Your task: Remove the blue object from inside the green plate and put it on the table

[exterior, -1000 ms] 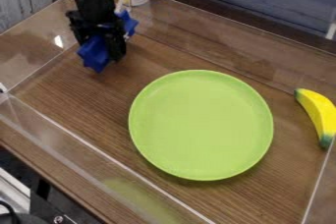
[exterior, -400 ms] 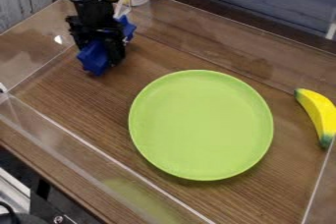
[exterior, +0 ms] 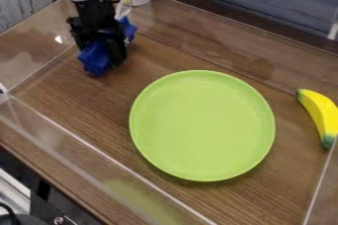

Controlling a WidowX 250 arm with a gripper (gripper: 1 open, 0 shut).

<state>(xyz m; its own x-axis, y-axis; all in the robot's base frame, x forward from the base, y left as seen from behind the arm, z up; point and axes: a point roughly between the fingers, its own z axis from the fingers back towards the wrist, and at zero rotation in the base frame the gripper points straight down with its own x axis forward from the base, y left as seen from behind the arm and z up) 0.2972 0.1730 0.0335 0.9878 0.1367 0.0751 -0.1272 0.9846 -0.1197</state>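
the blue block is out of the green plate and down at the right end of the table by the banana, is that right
Not quite: the blue block is out of the green plate, but the camera view shows no blue block by the banana.

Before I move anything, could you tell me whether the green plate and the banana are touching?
Apart: the camera view shows bare wood between the green plate and the banana.
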